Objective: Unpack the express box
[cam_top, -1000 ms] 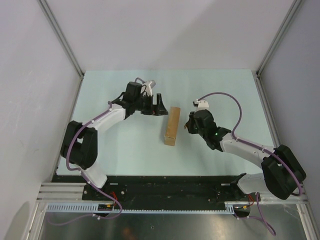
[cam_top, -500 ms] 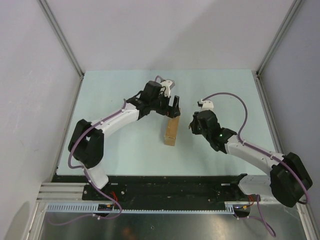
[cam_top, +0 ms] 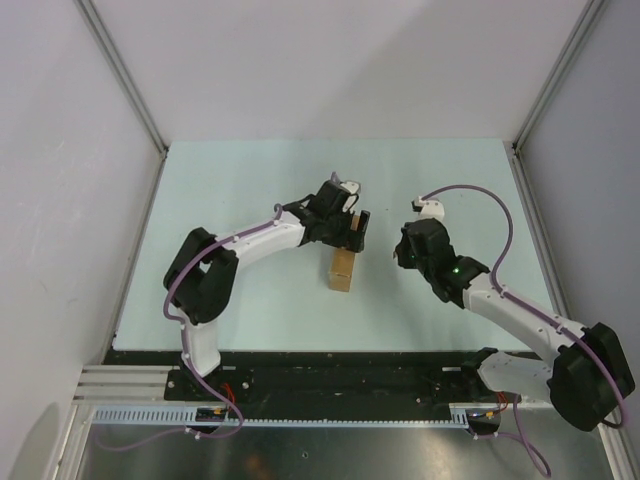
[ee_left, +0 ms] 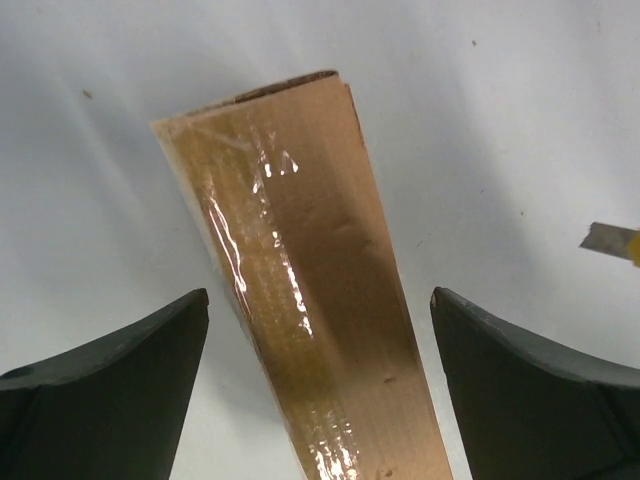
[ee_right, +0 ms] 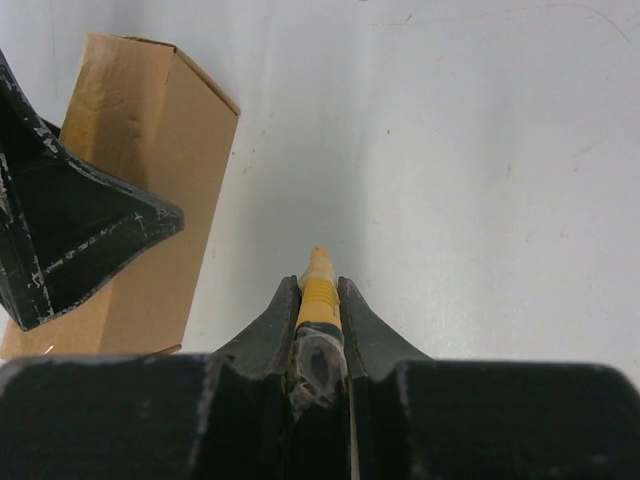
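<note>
- The pale green table [cam_top: 250, 180] holds only the one parcel that I can see, sitting near its middle, between the two arms.
- The left arm [cam_top: 255, 240] has swung across from the left over the last second. It was just beside the parcel then; now it reaches right over the far end.
- The right arm [cam_top: 510, 305] has drawn back a little to the right, leaving a gap beside the parcel.
- The express box [cam_top: 343, 270] has not shifted. It stands on a narrow side, glossy tape running along its upper face, and looks to me still sealed.
- The left gripper [cam_top: 354, 232] is spread wide, one finger on each side of the box and neither touching it. My guess is it is about to close and steady the carton.
- The right gripper [ee_right: 318, 295] is pinched tight on its tool, pointing at bare table just beside the box.
- The utility knife [ee_right: 318, 278], yellow-bodied, pokes out past those fingertips and is not on the tape yet, so the cutting has yet to start.
</note>
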`<state>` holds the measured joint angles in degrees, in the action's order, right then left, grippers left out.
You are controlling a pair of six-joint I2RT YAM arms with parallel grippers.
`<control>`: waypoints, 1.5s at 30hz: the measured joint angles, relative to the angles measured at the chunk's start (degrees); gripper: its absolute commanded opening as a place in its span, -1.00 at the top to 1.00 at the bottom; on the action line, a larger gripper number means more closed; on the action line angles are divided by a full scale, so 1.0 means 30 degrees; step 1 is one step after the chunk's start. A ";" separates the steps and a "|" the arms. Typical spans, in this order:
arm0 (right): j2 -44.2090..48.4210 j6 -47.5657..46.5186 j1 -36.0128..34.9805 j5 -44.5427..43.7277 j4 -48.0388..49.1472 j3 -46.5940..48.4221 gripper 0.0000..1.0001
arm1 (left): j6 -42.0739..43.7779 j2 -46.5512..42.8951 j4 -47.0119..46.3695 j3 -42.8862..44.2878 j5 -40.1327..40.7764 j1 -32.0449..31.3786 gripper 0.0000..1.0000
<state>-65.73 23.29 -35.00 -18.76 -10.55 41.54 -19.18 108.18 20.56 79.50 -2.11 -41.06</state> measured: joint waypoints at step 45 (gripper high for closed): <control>0.0554 -0.0197 0.0714 0.1559 0.0597 -0.0022 1.00 | -0.9537 -0.1435 0.3002 0.0182 0.2419 0.0918 -0.74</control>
<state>-64.07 22.70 -32.86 -14.09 -8.75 41.47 -47.79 103.88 29.56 80.05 5.15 -38.30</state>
